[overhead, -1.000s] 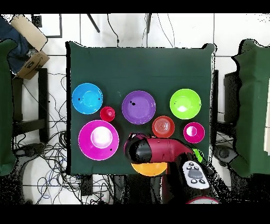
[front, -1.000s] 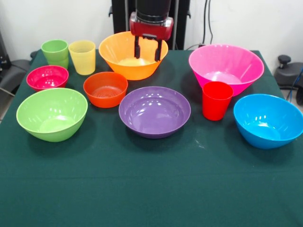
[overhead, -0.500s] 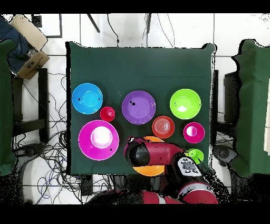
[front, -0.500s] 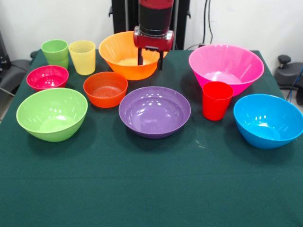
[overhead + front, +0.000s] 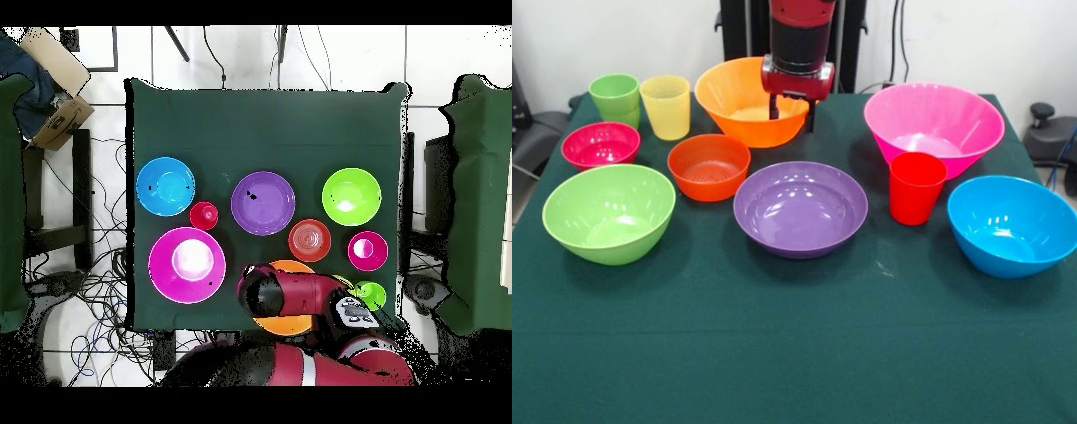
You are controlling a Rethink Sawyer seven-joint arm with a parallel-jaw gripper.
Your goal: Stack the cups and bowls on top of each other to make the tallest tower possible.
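Nothing is stacked yet; the gripper (image 5: 791, 112) is straddling the right rim of the orange bowl (image 5: 743, 103) at the table's back, fingers still open; a thin glossy wall risks slipping out or tipping the bowl onto the purple bowl (image 5: 801, 208) in front.

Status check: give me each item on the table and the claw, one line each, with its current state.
Orange bowl: upright, claw at its rim.
Pink bowl: upright, empty.
Purple bowl: upright, empty.
Lime-green bowl: upright, empty.
Blue bowl: upright, empty.
Red cup: upright, unstacked.
Claw: straddling the orange bowl's rim; still open.
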